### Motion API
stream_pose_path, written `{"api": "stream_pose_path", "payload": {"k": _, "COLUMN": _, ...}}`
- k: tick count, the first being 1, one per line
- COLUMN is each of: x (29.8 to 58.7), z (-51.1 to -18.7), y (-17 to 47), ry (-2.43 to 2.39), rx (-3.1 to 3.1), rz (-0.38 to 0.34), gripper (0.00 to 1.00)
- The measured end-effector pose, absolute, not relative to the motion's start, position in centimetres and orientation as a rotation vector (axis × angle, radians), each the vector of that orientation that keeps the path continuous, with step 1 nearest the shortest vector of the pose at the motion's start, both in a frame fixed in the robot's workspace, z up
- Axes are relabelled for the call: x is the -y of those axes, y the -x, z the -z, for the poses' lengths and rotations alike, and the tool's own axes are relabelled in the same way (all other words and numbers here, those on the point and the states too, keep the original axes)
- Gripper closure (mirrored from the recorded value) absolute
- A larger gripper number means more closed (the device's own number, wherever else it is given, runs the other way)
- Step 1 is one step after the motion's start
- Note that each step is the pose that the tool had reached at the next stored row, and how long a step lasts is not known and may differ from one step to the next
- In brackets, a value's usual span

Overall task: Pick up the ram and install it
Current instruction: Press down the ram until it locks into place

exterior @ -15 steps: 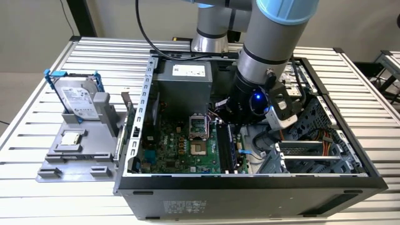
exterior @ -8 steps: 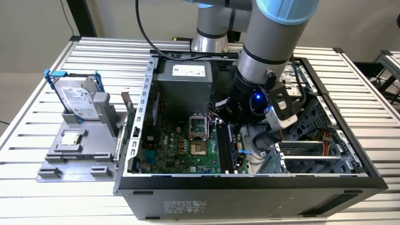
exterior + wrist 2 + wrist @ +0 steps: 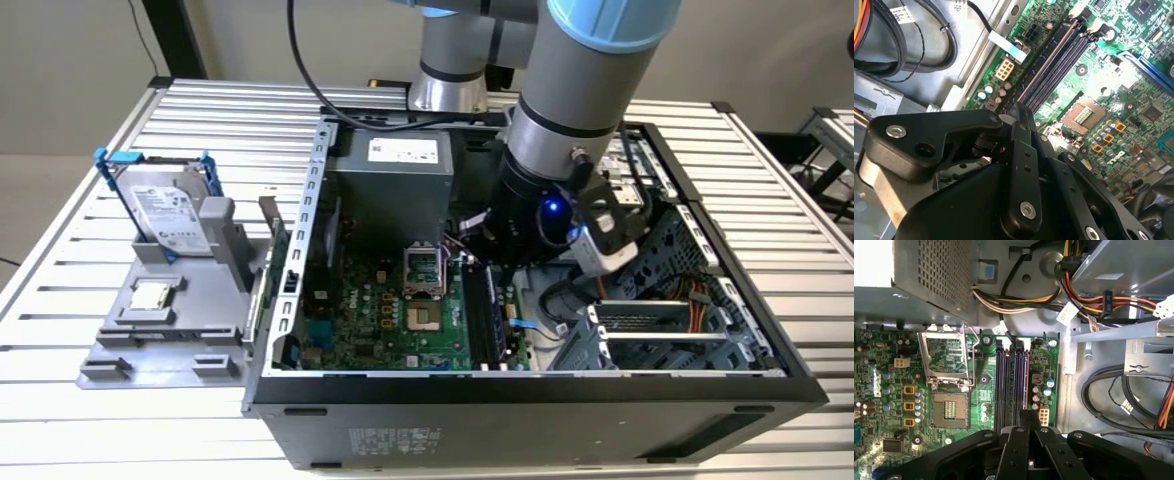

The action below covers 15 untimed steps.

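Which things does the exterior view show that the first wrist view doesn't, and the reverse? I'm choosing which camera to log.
Exterior view: the hard drive standing in the grey fixture, the processor chip lying on that fixture, and the arm reaching down into the computer case.
First wrist view: the claw over one end of the memory slots.
Both: the green motherboard with its processor socket, and the grey power supply box.
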<state>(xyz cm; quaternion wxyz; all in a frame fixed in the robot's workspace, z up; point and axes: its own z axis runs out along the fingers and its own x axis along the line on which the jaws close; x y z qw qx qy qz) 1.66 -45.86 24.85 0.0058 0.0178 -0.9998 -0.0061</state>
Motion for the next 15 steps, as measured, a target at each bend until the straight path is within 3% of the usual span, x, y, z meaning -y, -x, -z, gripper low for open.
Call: {"api": "stream_pose_path", "payload": {"k": 15, "x": 45.85, "z": -24.85, "y": -1.66, "ry": -0.368, "rx": 3.107, "rz": 0.017, "gripper": 1.0}}
